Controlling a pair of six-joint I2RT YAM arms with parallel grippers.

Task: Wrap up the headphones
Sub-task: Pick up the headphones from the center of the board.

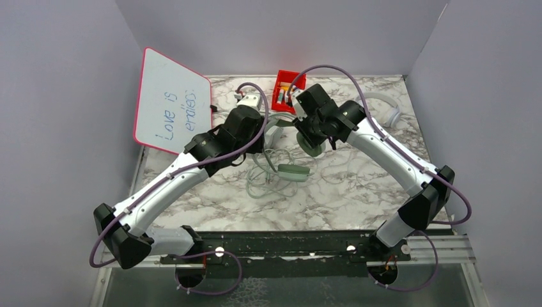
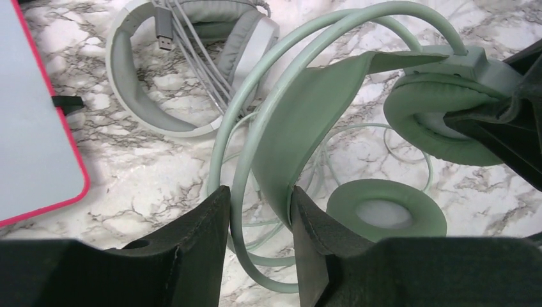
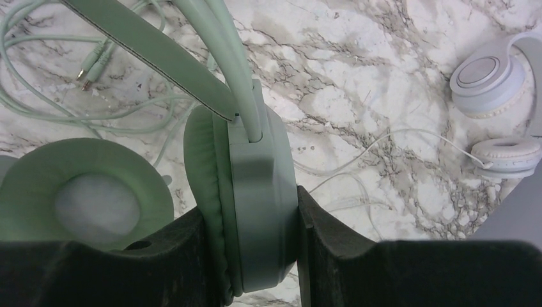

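The marble table (image 1: 358,192) carries all three headsets, and as far as I can see only the grey-white one is wrapped yet. A whiteboard (image 1: 172,102) leans at the far left corner.

The mint-green headset (image 1: 294,171) is near the middle of the table, toward the far edge, and I hold it between both arms. My right gripper (image 3: 252,217) is clamped on one ear cup, a finger on each face. My left gripper (image 2: 259,217) straddles the headband. The fingers are open around the strap and the wire hoop, not yet gripping them.

The grey-white headset (image 2: 246,45) lies beyond it, near the far edge beside the whiteboard. The plain white headset (image 3: 489,70) lies at the far right corner, well apart from my grippers.

The mint cable (image 1: 262,182) sprawls in loose loops on the table toward the near edge, its plug (image 3: 92,64) lying free. The grey-white one's strands are wrapped over its cup with the USB plug (image 2: 164,29) on top.

I judge this partway through: one headset wrapped, the mint one gripped, its winding not begun, and one more to do.
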